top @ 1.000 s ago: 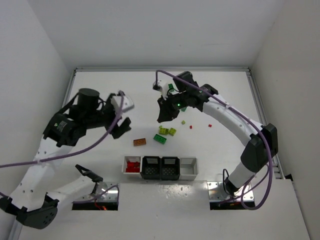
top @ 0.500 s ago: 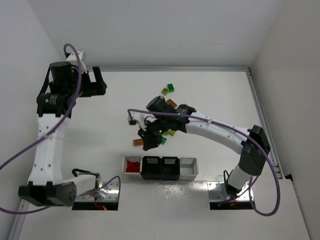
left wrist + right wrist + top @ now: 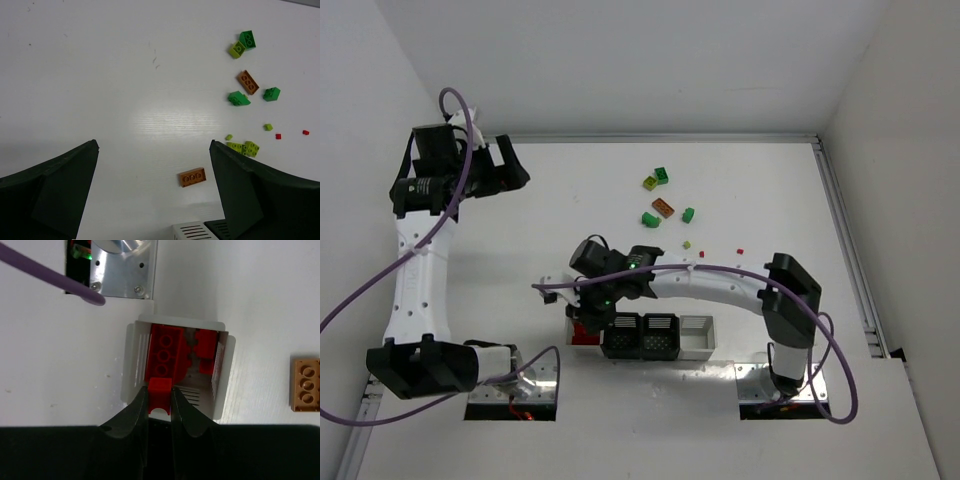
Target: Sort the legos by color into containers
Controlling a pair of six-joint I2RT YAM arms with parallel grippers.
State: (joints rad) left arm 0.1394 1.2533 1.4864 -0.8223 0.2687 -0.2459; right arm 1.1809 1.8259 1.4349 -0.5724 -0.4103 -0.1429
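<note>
My right gripper (image 3: 159, 392) is shut on a small red brick (image 3: 160, 389) and holds it over the near edge of the left white bin (image 3: 131, 365), which has several red bricks (image 3: 162, 354) in it. In the top view the right gripper (image 3: 586, 318) hangs over the left end of the bin row (image 3: 697, 338). My left gripper (image 3: 518, 172) is open and empty, raised at the back left; its wrist view shows the gripper (image 3: 154, 144) high above the table. A brown-orange brick (image 3: 192, 177) lies just behind the bins. Green, yellow-green and orange bricks (image 3: 663, 208) lie scattered farther back.
Two black bins (image 3: 640, 336) sit between the white ones. A yellow-green cluster (image 3: 245, 148) and tiny red bits (image 3: 739, 250) lie mid-table. The left arm's metal base plate (image 3: 122, 265) and a purple cable (image 3: 50, 275) are beside the left bin. Walls enclose the table.
My right arm swung from the brick pile at the back down to the left white bin with the red brick. My left arm pulled back to the far left.
</note>
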